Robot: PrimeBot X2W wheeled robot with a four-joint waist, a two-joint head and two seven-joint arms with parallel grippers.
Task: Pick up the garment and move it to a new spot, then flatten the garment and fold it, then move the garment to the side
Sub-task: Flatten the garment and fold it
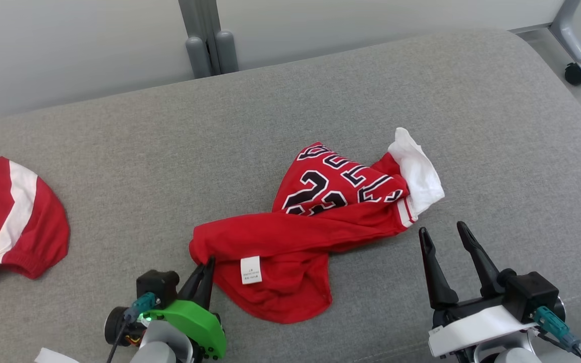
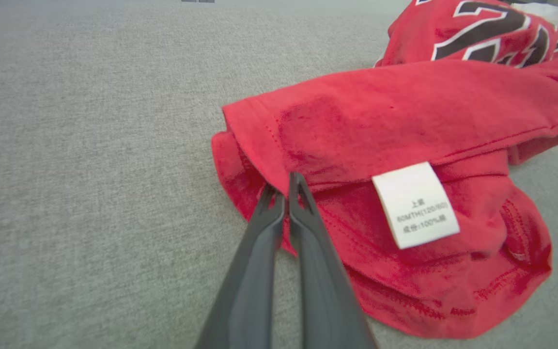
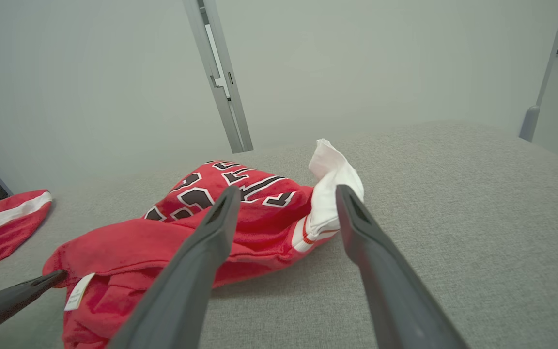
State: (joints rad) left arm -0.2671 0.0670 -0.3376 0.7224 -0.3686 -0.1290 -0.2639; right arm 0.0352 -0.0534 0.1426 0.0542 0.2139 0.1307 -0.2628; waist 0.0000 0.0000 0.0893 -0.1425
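Note:
The garment (image 1: 290,242) is a crumpled red jersey with black-and-white numbers, a white sleeve at its right end and a white care label on its near fold. It lies mid-surface on the grey cushion (image 1: 421,91). My left gripper (image 1: 206,263) is shut on the garment's near-left corner; in the left wrist view its fingertips (image 2: 284,189) pinch the red hem of the garment (image 2: 405,126). My right gripper (image 1: 442,231) stands open just short of the white sleeve, touching nothing. In the right wrist view the right gripper (image 3: 286,194) frames the garment (image 3: 259,218).
A second red piece with a white stripe (image 1: 13,217) lies at the cushion's left edge, apart from the jersey. Grey frame posts (image 1: 210,45) rise behind the cushion, and a caster wheel (image 1: 577,73) stands on the floor at the far right.

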